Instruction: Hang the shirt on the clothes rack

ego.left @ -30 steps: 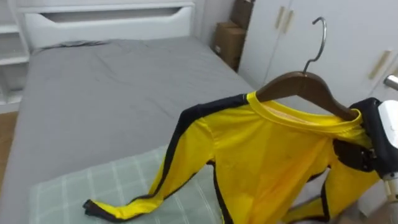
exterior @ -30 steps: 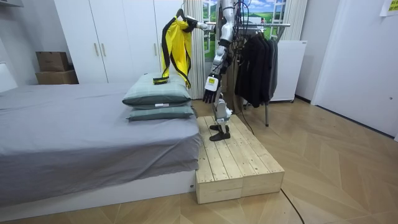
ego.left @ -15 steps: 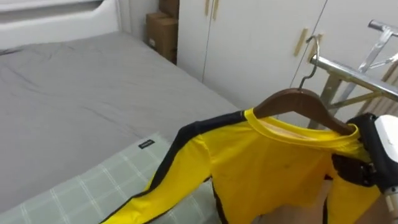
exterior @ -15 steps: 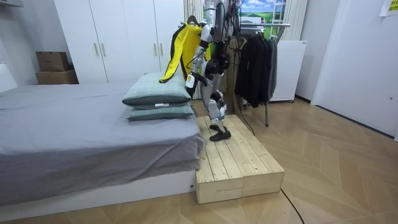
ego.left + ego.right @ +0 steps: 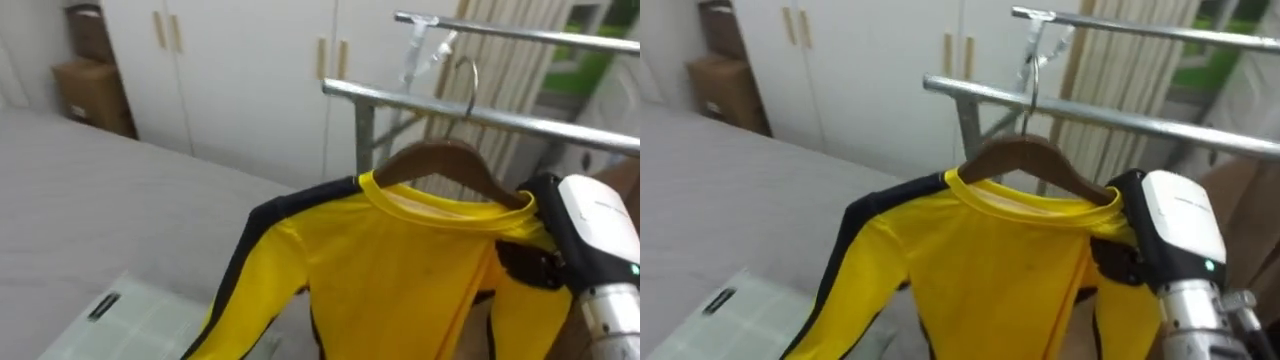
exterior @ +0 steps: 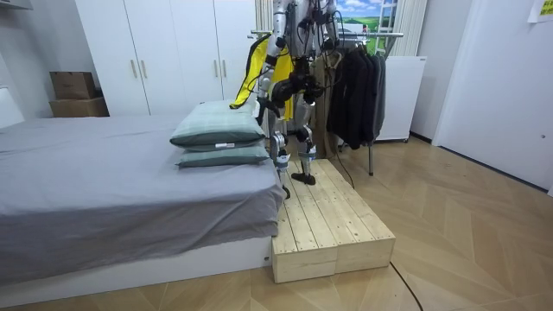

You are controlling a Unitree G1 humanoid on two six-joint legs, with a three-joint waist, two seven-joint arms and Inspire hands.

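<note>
Room view: left hand low at its side, grip cannot tell. Yellow shirt rides the wooden hanger. Robot has turned from bed to clothes rail, so the hook is near the bar, likely not yet over it. Right hand clenched on hanger's end.

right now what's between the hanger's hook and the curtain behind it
The rack's lower metal rail runs between them, crossing behind the hook of the wooden hanger and in front of the curtain; both eye views show it.

White wardrobes behind grey bed, wooden floor.
</note>
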